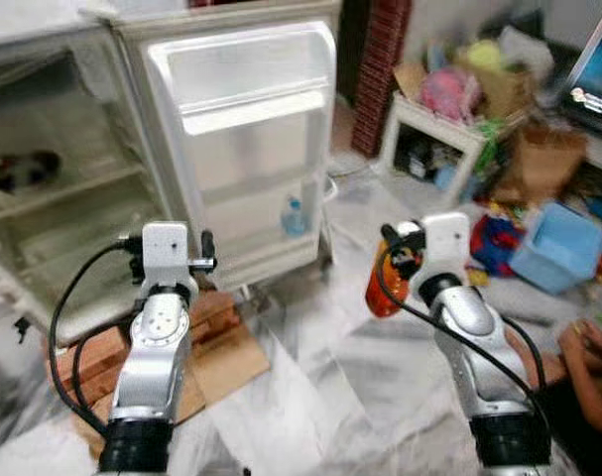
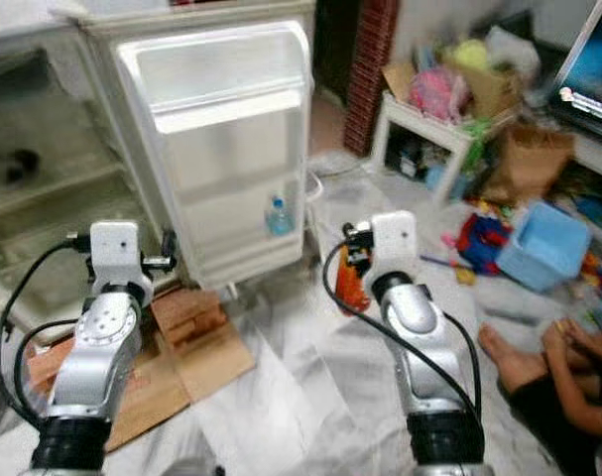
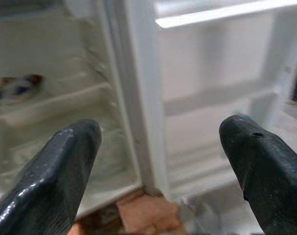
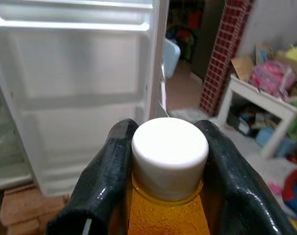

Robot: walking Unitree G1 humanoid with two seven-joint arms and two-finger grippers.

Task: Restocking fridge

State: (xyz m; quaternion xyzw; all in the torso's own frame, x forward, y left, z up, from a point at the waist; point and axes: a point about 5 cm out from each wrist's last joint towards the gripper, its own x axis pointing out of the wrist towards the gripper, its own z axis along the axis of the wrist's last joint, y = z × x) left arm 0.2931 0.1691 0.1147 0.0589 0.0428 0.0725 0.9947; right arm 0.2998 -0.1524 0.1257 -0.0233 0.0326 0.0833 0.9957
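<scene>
Dark item (image 1: pixel 23 171) on fridge shelf (image 1: pixel 62 188), too blurred to identify.

Both eye views look forward and down from the head at the open fridge door (image 1: pixel 243 149), from some way back, over both arms and the floor. The left wrist camera looks along its fingers (image 3: pixel 57 171) at the door's hinge side, closer in. The right wrist camera faces the same door from further right, past a bottle cap (image 4: pixel 170 149) close to the lens.
</scene>
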